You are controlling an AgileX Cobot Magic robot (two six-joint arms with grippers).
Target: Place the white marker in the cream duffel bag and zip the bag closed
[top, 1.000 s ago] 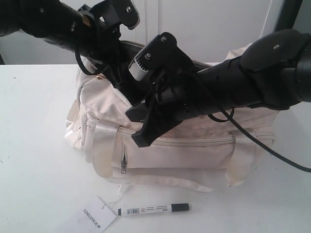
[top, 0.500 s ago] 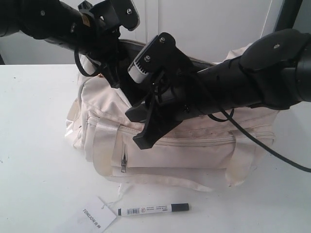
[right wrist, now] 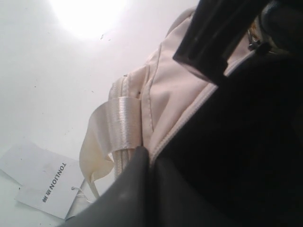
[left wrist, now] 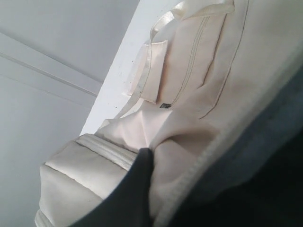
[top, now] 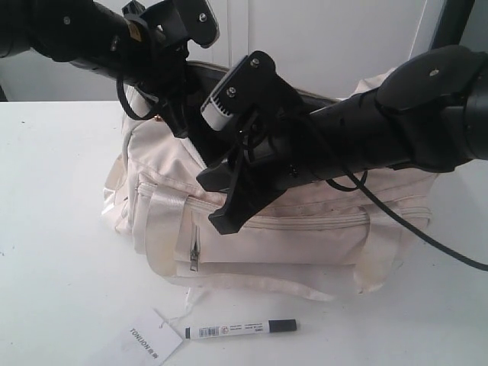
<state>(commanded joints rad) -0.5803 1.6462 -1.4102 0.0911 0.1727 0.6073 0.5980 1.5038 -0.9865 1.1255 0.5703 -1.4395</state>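
One marker, one bag, two pincers.
The single white marker (top: 240,329) lies on the desk (top: 53,229) in front of the one cream duffel bag (top: 305,236), just beside one paper tag (top: 145,339). The left pincer (left wrist: 154,156) and the right pincer (top: 223,219) are each pinched tight on bag fabric.

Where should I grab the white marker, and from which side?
Probably best: grip the white marker mid-barrel, straight from above, closing across its width. It lies flat on the table, slim and long, with the paper tag close to its label end.
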